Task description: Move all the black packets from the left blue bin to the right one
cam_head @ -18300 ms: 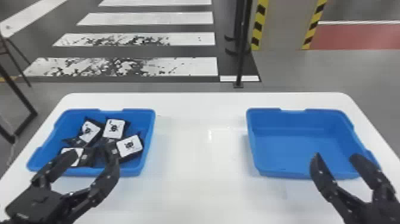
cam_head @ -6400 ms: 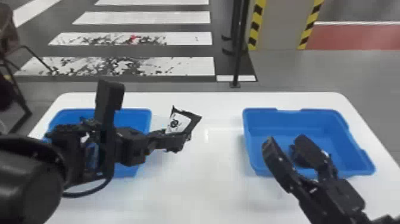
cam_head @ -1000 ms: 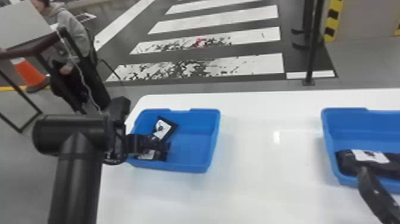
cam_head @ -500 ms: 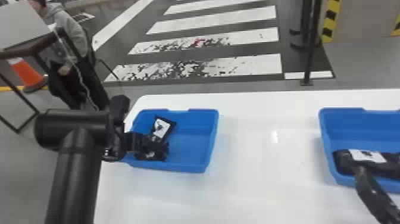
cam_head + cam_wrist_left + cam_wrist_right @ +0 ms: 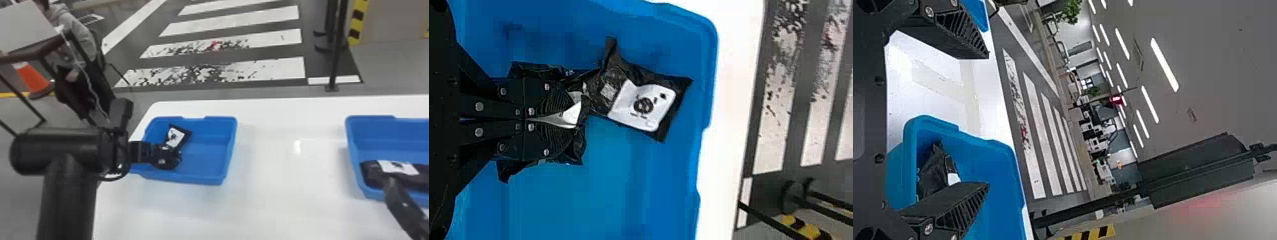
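Black packet (image 5: pixel 571 116) seems pinched between jaws of left gripper (image 5: pixel 170 158); right gripper (image 5: pixel 399 199) gapes wide

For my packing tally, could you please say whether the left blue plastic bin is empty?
Not empty: the bin holds at least one white-labelled black packet.

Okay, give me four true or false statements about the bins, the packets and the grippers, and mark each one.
1. The left gripper is closed on a black packet in the left bin. True.
2. The right bin is empty. False: a black packet with a white label lies in it.
3. Another packet lies in the left bin, its white label showing. True.
4. The right gripper grips a packet. False: its fingers stand wide apart, gripping nothing.
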Tool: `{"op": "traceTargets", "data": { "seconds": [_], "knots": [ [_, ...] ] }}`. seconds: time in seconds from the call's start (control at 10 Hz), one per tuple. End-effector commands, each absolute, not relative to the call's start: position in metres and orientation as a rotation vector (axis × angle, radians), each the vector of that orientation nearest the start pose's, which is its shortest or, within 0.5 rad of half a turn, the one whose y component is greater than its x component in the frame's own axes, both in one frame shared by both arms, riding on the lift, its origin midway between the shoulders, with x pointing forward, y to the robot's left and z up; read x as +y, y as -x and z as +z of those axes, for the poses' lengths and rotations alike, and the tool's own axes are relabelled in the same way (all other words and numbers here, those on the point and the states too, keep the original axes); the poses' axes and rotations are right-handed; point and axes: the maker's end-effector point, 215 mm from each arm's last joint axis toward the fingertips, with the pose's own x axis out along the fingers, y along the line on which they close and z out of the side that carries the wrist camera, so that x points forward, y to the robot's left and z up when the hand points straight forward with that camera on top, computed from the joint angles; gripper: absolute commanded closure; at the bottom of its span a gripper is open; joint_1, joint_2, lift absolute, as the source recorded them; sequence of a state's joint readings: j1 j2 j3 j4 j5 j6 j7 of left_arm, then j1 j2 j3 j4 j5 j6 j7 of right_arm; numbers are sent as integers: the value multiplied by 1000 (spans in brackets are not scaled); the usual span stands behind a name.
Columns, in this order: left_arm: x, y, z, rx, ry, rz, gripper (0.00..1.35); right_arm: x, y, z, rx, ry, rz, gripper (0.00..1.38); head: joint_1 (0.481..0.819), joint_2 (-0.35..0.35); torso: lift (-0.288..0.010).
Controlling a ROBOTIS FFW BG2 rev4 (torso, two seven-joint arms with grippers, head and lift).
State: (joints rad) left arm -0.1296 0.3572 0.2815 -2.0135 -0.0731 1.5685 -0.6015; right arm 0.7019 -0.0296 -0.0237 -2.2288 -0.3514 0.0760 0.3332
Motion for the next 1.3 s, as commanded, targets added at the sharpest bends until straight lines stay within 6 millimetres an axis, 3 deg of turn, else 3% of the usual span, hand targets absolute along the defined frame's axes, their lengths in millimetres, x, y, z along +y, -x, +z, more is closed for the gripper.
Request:
{"op": "traceTargets", "data": {
  "seconds": [0.0, 0.1, 0.4, 0.5, 0.7, 0.9, 1.2],
  "knots": [
    [379, -473, -353, 844, 100, -114, 1205, -162, -381, -312, 51, -336, 348, 124, 695, 314, -185],
    [352, -470, -347, 825, 109, -187, 1205, -153, -381, -305, 39, -352, 373, 125, 695, 302, -185],
    [217, -489, -315, 585, 146, -548, 1205, -127, -382, -282, 5, -370, 448, 125, 695, 207, -185],
    [174, -485, -305, 534, 178, -645, 1205, -113, -383, -278, 3, -377, 488, 124, 695, 155, -185],
    [107, -475, -283, 453, 227, -799, 1205, -91, -387, -271, -7, -386, 547, 125, 695, 87, -185],
    [55, -452, -272, 426, 288, -927, 1205, -76, -390, -272, 4, -390, 584, 125, 695, 17, -185],
    [23, -438, -263, 408, 306, -1006, 1205, -62, -394, -278, 20, -392, 615, 131, 695, -38, -185]
  ]
}}
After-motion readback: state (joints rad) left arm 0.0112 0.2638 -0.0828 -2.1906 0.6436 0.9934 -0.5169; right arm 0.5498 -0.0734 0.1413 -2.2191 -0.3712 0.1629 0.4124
